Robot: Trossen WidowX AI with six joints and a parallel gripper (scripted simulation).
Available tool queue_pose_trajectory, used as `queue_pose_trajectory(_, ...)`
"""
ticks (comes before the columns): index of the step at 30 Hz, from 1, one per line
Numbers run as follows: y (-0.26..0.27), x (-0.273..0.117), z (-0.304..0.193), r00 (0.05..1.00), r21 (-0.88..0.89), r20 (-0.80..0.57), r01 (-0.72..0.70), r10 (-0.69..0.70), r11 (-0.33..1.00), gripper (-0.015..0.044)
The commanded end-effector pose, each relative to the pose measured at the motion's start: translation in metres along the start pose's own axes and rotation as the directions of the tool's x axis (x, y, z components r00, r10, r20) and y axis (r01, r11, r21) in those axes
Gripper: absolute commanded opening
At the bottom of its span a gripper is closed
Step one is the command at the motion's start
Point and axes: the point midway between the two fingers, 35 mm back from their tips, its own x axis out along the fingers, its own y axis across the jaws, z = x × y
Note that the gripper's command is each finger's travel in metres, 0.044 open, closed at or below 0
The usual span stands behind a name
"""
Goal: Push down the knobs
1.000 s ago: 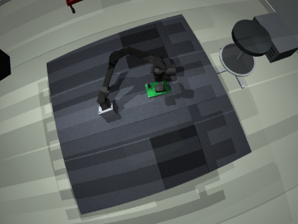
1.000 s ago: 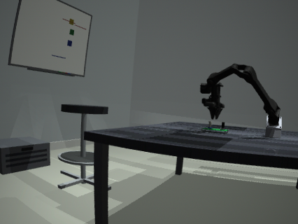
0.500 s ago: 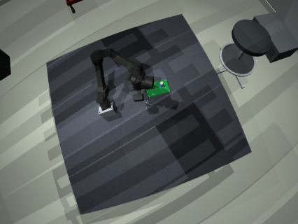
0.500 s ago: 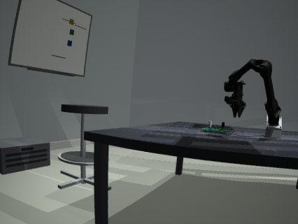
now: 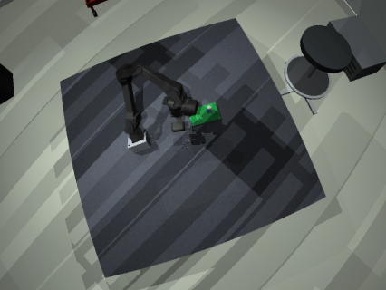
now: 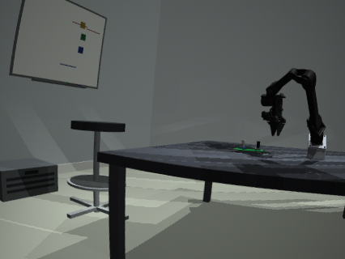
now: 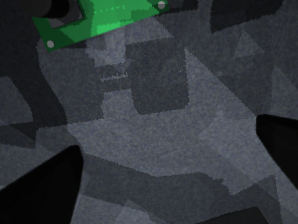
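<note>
Above table, gripper (image 5: 178, 126) (image 6: 277, 134) (image 7: 168, 138) open, nr PCB (image 5: 209, 119) (image 6: 239, 149) (image 7: 102, 24).

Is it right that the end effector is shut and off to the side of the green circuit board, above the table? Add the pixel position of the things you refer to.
Not quite: the end effector (image 6: 276, 134) (image 7: 168, 138) is open, its fingers wide apart in the wrist view. It is off to the side of the green circuit board (image 5: 202, 119) (image 6: 239, 149) (image 7: 107, 20), above the table (image 5: 159, 204) (image 6: 194, 163).

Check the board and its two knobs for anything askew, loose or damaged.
Nothing stands out. The green circuit board looks whole, and the pale knob and black knob both stand upright on it. Whether either is fully down, or a potentiometer slightly loose, is too small to tell.
</note>
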Motion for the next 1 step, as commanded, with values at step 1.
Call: queue_pose_trajectory(1, -0.0009, -0.0001, -0.0001, 1.000, -0.006, 0.000, 0.005, -0.005, 1.000, 0.0440)
